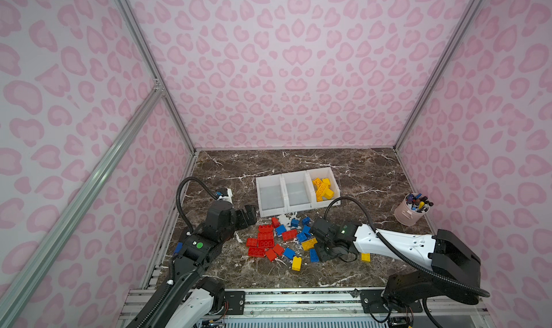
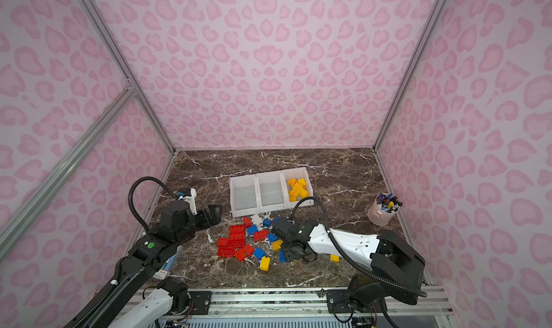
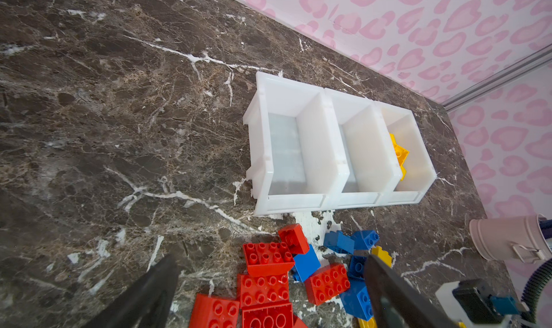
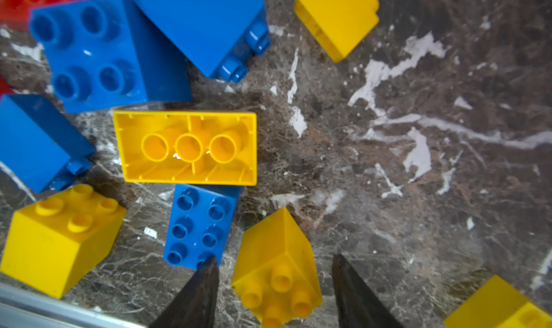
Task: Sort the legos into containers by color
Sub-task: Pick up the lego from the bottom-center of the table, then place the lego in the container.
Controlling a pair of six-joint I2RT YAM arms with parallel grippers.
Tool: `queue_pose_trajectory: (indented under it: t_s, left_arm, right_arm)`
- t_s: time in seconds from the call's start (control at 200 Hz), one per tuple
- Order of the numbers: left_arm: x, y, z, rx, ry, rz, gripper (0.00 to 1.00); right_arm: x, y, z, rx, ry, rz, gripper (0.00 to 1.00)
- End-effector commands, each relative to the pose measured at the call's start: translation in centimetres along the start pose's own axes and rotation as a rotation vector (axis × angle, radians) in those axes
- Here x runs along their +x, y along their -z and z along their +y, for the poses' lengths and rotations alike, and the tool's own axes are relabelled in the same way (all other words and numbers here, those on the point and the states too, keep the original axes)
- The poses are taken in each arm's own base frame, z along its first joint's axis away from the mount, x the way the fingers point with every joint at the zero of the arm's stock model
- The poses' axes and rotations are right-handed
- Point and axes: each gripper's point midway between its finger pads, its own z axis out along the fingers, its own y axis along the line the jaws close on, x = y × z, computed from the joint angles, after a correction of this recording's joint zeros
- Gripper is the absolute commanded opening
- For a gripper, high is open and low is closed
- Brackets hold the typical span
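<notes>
Roughly six yellow legos point(image 1: 322, 189) sit in the end bin point(image 1: 321, 170); the other two are empty. Reds point(image 1: 265, 239), blues point(image 1: 280, 229) and a few yellows are loose on the table point(image 1: 358, 168). My right gripper point(image 4: 274, 256) straddles a yellow brick point(image 4: 276, 245), half-open, not pinching. Left gripper point(image 3: 270, 257) gapes wide, empty.

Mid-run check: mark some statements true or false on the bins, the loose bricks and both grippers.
1. The bin nearest the pen cup holds yellow bricks; the pen cup stands apart. True.
2. The middle bin holds blue bricks. False: it is empty.
3. The left gripper is shut on a red brick. False: it is open, holding nothing.
4. A yellow brick lies between the right gripper's open jaws. True.
5. Every red brick lies on the table. True.
</notes>
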Motion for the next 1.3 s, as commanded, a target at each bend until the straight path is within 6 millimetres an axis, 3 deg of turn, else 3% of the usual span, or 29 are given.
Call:
queue_pose_trajectory:
  t_s: [0.0,0.285,0.43,0.55,0.73,0.86,1.08,1.295]
  left_arm:
    - [-0.1,0.0,-0.1,0.003,0.006,-0.004,0.98]
    - [-0.1,0.1,0.0,0.005,0.013,-0.007,0.98]
    - [-0.1,0.2,0.0,0.002,0.015,-0.007,0.98]
    - [-0.1,0.3,0.1,0.001,0.015,-0.011,0.98]
    - [-0.2,0.3,0.0,0.002,0.015,-0.009,0.98]
    - [-0.2,0.2,0.0,0.003,0.014,-0.009,0.98]
    - [-0.1,0.1,-0.1,0.006,0.009,-0.002,0.98]
    - [-0.1,0.2,-0.3,0.016,0.012,-0.001,0.98]
  right_arm:
    - [0.4,-0.2,-0.1,0.0,0.04,0.013,0.58]
    - [0.5,-0.6,-0.5,0.023,0.126,0.024,0.53]
    - [0.5,-0.9,-0.3,0.019,0.135,0.032,0.4]
    - [0.1,-0.3,-0.5,0.021,0.117,0.002,0.3]
    - [-1.5,1.3,-1.4,0.039,0.055,-0.043,0.27]
    - [-5.1,3.1,-2.9,0.035,-0.03,-0.105,0.27]
    - [-15.4,5.7,-7.9,0.07,-0.174,-0.236,0.27]
    - [-23.3,3.8,-10.4,0.101,-0.204,-0.228,0.27]
